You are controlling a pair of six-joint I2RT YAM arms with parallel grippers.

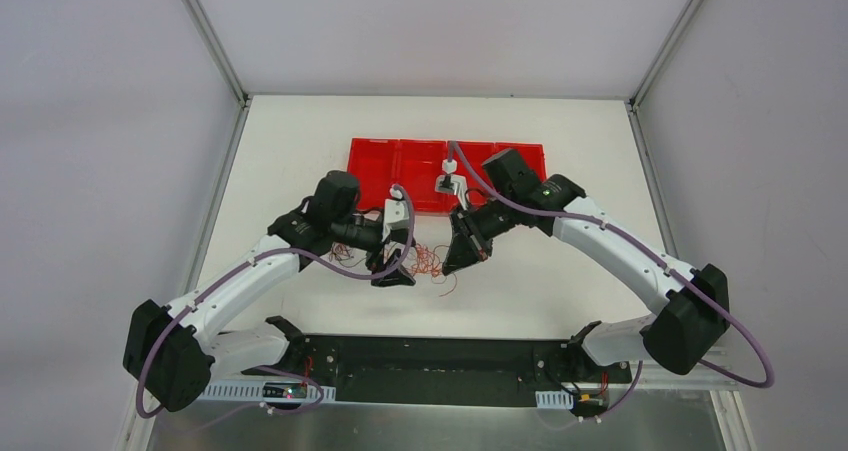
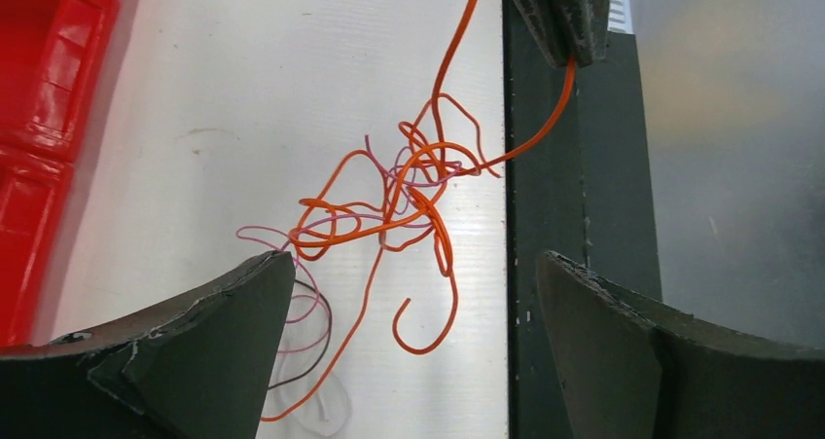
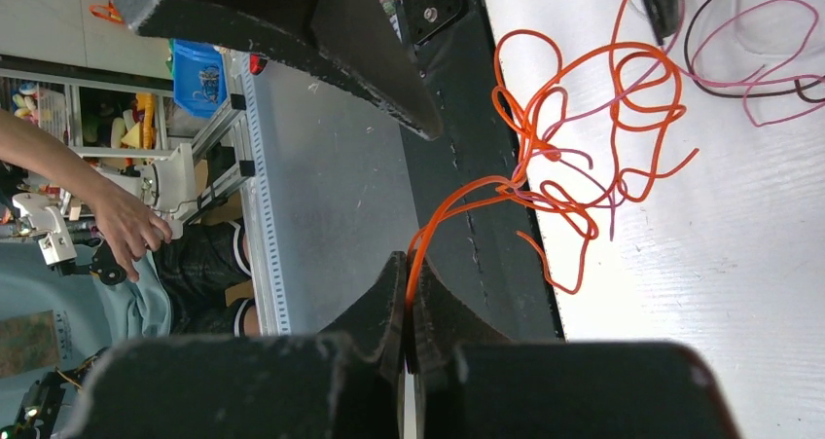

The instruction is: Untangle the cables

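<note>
I see the cables point(image 2: 409, 191) as a loose tangle of orange, pink and dark wire above the white table point(image 2: 195, 118), between my grippers. My right gripper point(image 3: 407, 264) pinches one orange strand point(image 3: 457, 201) running out of the knot. My left gripper point(image 2: 413, 264) faces the tangle, jaws spread wide and holding nothing.

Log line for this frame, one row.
right gripper: shut on orange wire | left gripper: open, facing tangle | tangle: orange and pink, knotted, off table
</note>
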